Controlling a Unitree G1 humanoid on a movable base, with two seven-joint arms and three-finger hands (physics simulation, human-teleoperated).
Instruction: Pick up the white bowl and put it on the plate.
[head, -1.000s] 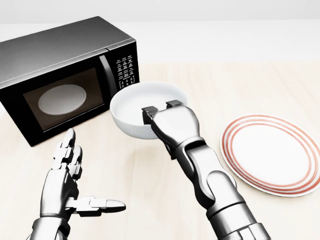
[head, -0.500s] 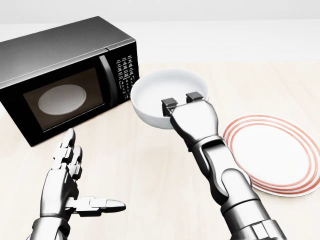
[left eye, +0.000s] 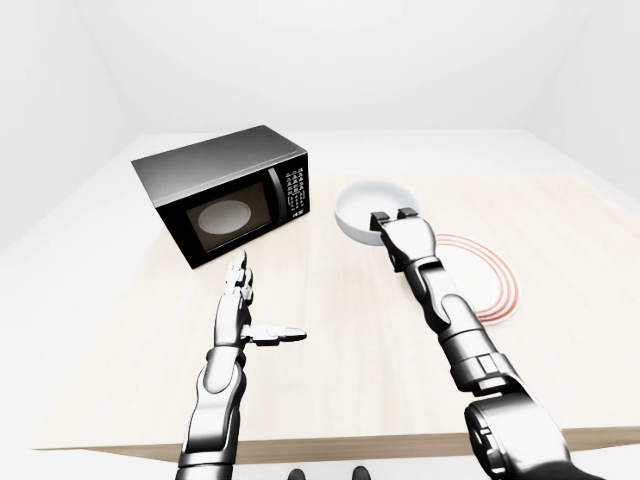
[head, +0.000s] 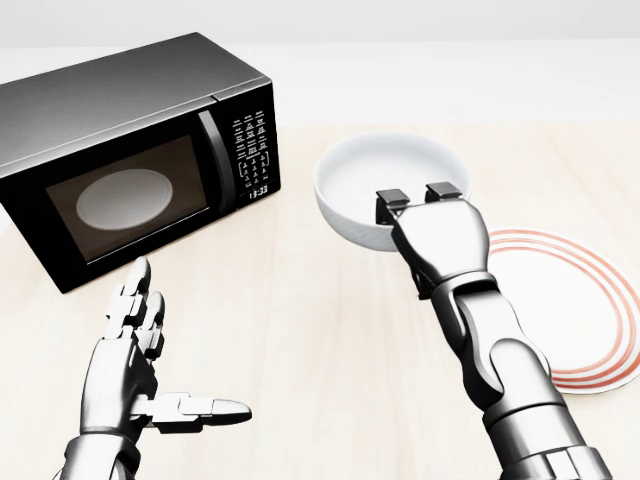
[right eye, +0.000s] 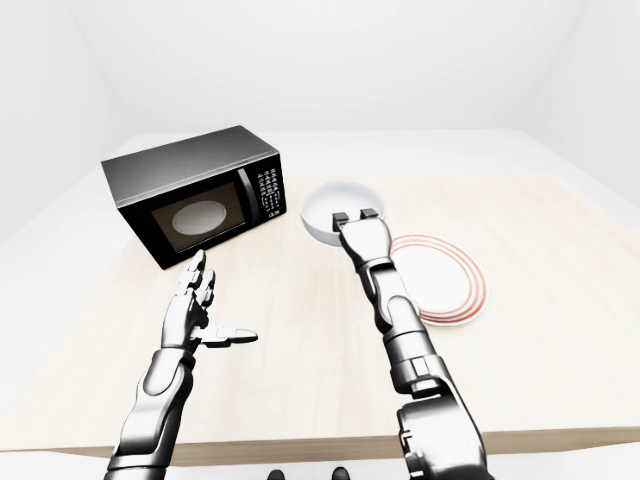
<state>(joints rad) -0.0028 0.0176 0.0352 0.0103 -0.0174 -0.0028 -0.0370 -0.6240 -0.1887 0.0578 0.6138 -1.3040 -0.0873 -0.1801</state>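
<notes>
A white bowl (head: 385, 180) hangs above the wooden table, in the upper middle of the head view. My right hand (head: 418, 205) is shut on its near rim, fingers hooked over the edge. The plate (head: 590, 320), white with red rings, lies flat at the right of the head view; my right forearm covers its left part. The bowl sits just left of and above the plate's left edge. My left hand (head: 160, 375) hovers open at the lower left, fingers spread and thumb pointing right, holding nothing.
A black microwave (head: 120, 150) with its door closed stands at the upper left of the table. The table's near edge (left eye: 330, 445) runs below my arms in the left-eye view. White floor and walls surround the table.
My right hand has carried the bowl to the right, from beside the microwave to the plate's left edge. The left hand has stayed still.
</notes>
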